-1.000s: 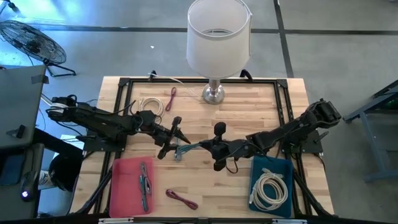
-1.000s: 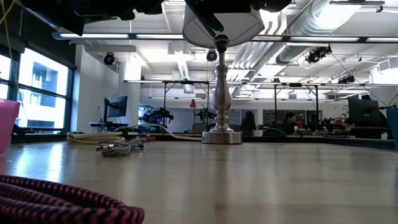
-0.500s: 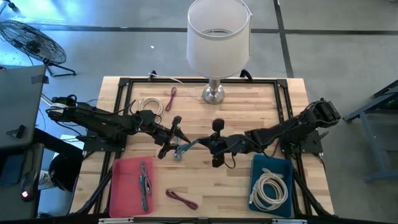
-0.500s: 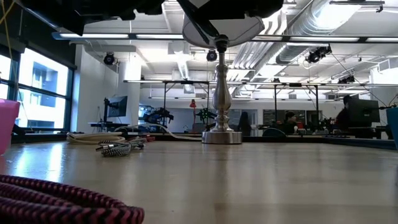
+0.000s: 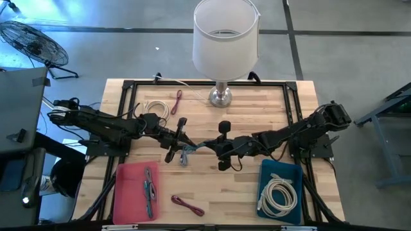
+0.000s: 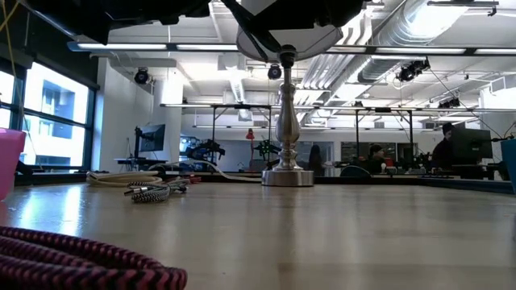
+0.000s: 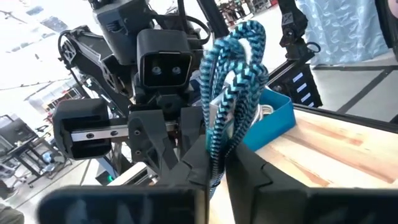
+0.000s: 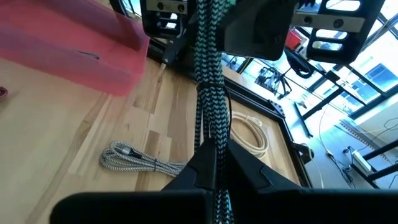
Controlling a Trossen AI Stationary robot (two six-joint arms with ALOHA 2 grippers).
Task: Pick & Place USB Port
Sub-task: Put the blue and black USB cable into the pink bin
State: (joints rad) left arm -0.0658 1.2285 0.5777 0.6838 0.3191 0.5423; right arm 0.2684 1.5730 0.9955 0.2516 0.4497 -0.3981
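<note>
High view shows us both arms meeting over the middle of the surface [image 5: 257, 192], with a blue cable [image 5: 192, 149] stretched between them, up off the wood. Our left tool [image 5: 178, 142] is pinched on one end of it. Our right tool [image 5: 217, 147] is pinched on the other end. We also see a lamp [image 5: 224, 45] at the back, a pink tray [image 5: 125, 192] in front on the left, and a blue bin [image 5: 290, 173] with a white cable [image 5: 279, 194] on the right.
</note>
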